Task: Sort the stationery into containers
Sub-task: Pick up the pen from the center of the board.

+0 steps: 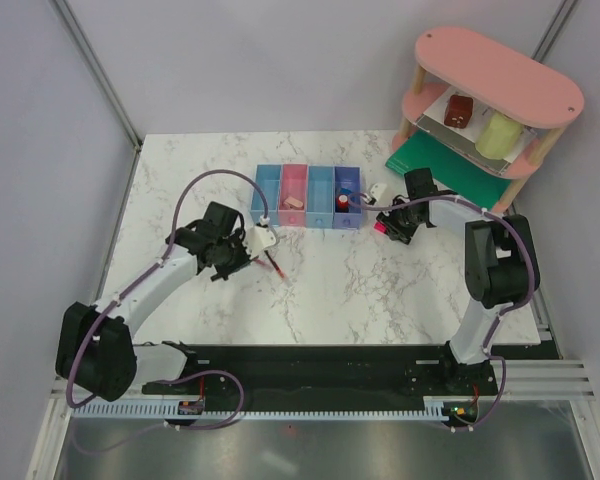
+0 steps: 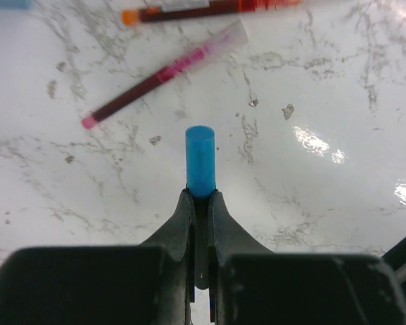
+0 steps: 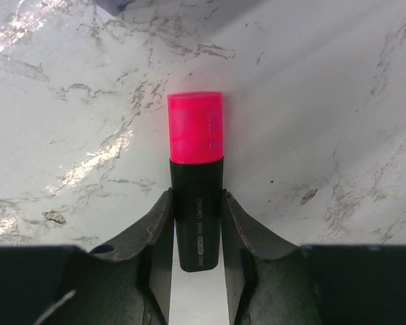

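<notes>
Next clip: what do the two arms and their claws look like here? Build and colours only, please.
The left arm and right arm both have white links between bulky black joints, on black bases. A mauve cable loops loosely along each. The left claw and right claw each have two matte black fingers that curve and taper toward the tips. No markings are readable on them.

Blue-capped marker body hidden between fingers; bins' contents tiny, perhaps erasers.
</notes>
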`<action>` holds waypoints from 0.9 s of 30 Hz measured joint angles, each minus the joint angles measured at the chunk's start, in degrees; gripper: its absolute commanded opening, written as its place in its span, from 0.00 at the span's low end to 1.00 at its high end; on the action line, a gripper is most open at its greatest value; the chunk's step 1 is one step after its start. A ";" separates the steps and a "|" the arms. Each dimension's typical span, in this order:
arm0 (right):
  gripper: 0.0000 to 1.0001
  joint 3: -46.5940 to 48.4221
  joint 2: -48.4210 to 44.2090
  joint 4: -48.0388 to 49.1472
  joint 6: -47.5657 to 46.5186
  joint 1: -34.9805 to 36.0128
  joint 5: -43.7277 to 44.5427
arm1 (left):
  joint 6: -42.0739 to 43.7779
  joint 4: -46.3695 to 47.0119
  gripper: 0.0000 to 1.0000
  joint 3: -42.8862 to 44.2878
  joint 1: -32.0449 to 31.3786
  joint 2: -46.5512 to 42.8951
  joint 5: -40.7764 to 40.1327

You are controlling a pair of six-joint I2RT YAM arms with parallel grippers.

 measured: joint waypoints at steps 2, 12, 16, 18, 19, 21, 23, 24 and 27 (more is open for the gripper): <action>0.06 -1.62 -1.20 0.94 0.31 0.00 -0.02 | -0.87 -3.13 0.02 4.59 0.00 -1.42 1.77; 0.00 -5.97 -9.16 -5.95 6.34 0.00 -1.86 | -10.01 -6.58 0.02 23.10 0.00 -0.15 10.12; 0.00 -5.88 -16.15 -7.91 9.55 0.00 -4.52 | -16.04 -2.03 0.02 24.52 0.00 5.16 8.35; 0.00 -5.51 -18.97 -8.50 10.97 0.00 -5.79 | -18.40 0.22 0.02 24.79 0.02 8.39 6.67; 0.00 -5.01 -20.33 -8.92 11.76 0.00 -6.62 | -19.87 1.60 0.02 25.31 0.11 10.73 5.14; 0.00 -3.61 -21.81 -9.70 13.27 0.02 -8.02 | -21.99 3.72 0.02 26.82 0.52 14.97 2.78; 0.00 -1.99 -22.49 -10.01 14.62 0.02 -9.31 | -23.89 5.27 0.02 29.31 1.29 19.19 0.63; 0.00 -1.38 -22.62 -10.10 15.21 0.02 -9.79 | -24.70 6.03 0.02 30.45 1.73 20.81 -0.13; 0.00 0.72 -22.77 -10.58 17.11 0.15 -11.52 | -27.52 7.17 0.02 36.20 4.17 25.99 -1.09</action>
